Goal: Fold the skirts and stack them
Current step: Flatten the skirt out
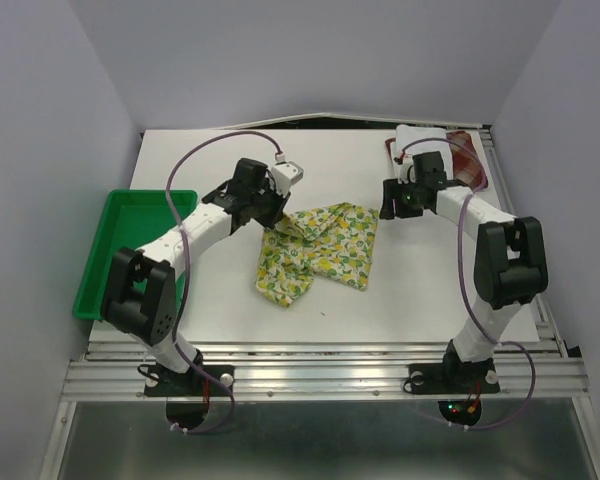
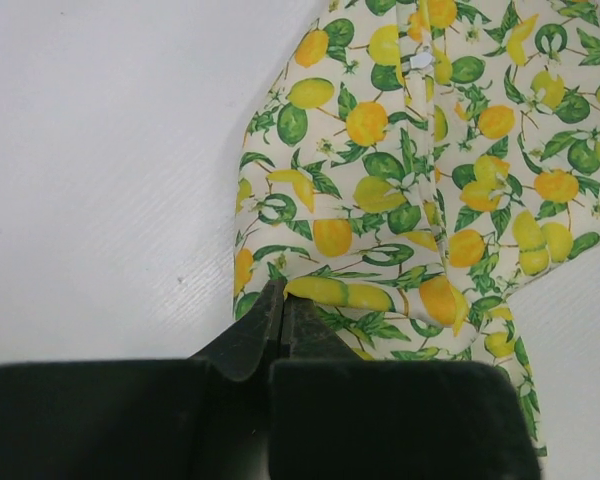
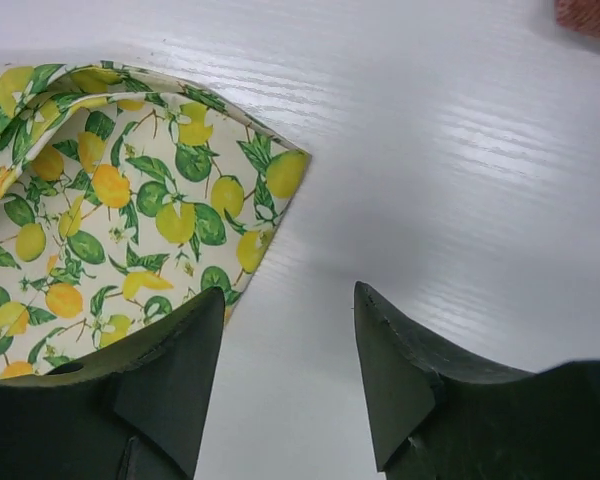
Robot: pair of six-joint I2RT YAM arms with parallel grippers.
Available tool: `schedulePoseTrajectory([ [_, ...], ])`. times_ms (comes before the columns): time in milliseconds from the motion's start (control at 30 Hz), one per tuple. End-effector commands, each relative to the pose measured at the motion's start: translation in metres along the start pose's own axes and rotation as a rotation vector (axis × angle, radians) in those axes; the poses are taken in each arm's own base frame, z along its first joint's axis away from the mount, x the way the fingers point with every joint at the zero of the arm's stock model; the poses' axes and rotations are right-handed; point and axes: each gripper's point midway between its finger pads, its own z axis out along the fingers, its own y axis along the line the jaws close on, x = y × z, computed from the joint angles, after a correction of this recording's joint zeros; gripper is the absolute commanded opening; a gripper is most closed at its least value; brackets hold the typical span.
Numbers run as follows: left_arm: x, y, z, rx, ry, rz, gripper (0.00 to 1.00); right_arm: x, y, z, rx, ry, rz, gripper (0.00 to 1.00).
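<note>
The limp, light skirt (image 1: pixel 322 250) will sag, so with the left gripper (image 2: pixel 280 300) pinching its edge, the empty, spread right gripper (image 3: pixel 288 300) should take the near corner.

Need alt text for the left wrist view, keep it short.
The left gripper, jaws shut, pinches the edge of the lemon-print skirt. The skirt spreads up and to the right over the white table.

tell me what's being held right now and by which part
The left gripper holds the fruit-print skirt by its left edge, jaws shut on the cloth. The right gripper holds nothing, jaws open.
</note>
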Motion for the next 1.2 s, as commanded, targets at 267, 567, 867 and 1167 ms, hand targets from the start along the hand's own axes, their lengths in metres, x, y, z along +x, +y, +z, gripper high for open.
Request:
schedulePoseTrajectory([
  [267,-0.021,0.036,0.016,0.043,-0.049,-0.099,0.00,-0.002,0.019,0.067,-0.153,-0.027,0.165,0.51],
  [567,-0.036,0.065,0.005,0.033,-0.109,-0.140,0.00,-0.022,0.014,0.061,-0.117,-0.090,0.128,0.01],
  [867,-0.151,0.113,-0.050,0.043,-0.341,-0.073,0.00,-0.186,0.025,-0.068,-0.069,-0.535,-0.101,0.01],
  [1167,-0.209,0.111,-0.117,0.028,-0.530,0.006,0.00,-0.248,0.051,-0.173,-0.050,-0.788,-0.209,0.01],
])
